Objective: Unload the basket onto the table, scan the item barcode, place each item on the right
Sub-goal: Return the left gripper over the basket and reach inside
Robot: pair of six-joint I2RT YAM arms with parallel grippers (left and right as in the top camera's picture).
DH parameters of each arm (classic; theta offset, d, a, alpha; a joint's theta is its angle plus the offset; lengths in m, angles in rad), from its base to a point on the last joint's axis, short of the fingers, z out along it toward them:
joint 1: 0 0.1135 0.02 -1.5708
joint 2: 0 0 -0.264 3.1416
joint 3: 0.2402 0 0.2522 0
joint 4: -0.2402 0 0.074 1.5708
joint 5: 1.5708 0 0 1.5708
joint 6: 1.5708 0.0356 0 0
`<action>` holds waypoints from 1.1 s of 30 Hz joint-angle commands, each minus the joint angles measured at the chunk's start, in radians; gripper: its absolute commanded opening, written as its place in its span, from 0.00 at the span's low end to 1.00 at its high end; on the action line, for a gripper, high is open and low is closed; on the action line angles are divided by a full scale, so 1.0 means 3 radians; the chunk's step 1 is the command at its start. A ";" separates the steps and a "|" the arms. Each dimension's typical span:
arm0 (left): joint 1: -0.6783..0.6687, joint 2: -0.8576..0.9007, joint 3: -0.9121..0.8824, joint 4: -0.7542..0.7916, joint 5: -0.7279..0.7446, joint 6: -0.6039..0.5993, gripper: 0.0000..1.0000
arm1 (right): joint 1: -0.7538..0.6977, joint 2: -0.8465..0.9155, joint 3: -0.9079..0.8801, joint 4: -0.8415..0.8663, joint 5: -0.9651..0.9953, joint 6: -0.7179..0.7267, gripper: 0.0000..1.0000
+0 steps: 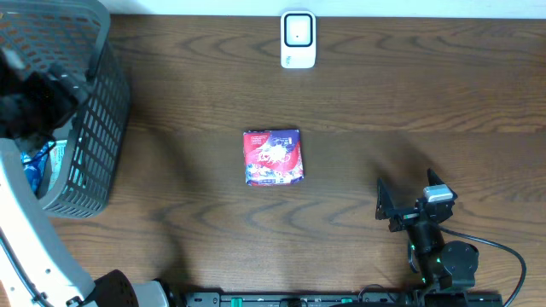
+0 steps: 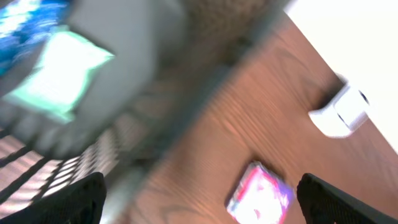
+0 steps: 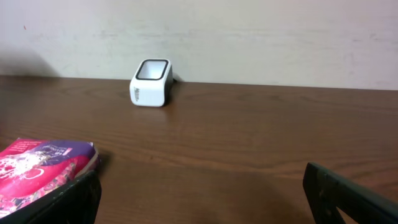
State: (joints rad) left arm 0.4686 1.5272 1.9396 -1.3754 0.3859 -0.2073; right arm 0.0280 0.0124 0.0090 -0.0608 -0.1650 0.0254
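- If going big to small, starts with the dark brown wood-grain table [image 1: 358, 102], smooth and probably slick enough to let a flat thing skid when nudged. Backed by a plain off-white wall [image 3: 249, 31].
- Next up, grey plastic mesh basket [image 1: 94, 128] at the far left, holding a mint-green pouch [image 2: 59, 74] and something blue. Too blurry to say more.
- Black left gripper [image 1: 34, 89] hanging over that basket, jaws spread wide, nothing between them.
- Black right gripper [image 1: 405, 205] low at the near right, likewise wide and empty, well apart from the goods.
- Glossy red-and-purple flat packet [image 1: 272, 158] lying mid-table, touched by neither arm. Looks light, soft and crinkly, likely slippery film. Best pinched gently across one edge. No barcode showing, so maybe underneath.
- Small white boxy scanner [image 1: 298, 39] with a black-framed pale window, by the wall, well apart from the packet.
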 commanded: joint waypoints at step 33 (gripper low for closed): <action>-0.0918 -0.0004 -0.0025 -0.0287 0.2614 0.3520 0.98 | -0.0045 -0.0013 -0.0009 -0.0005 -0.0032 -0.0024 0.99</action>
State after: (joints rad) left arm 0.1944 1.5272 1.9392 -1.4612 1.2182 0.8104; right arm 0.0280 0.0124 0.0090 -0.0608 -0.1650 0.0254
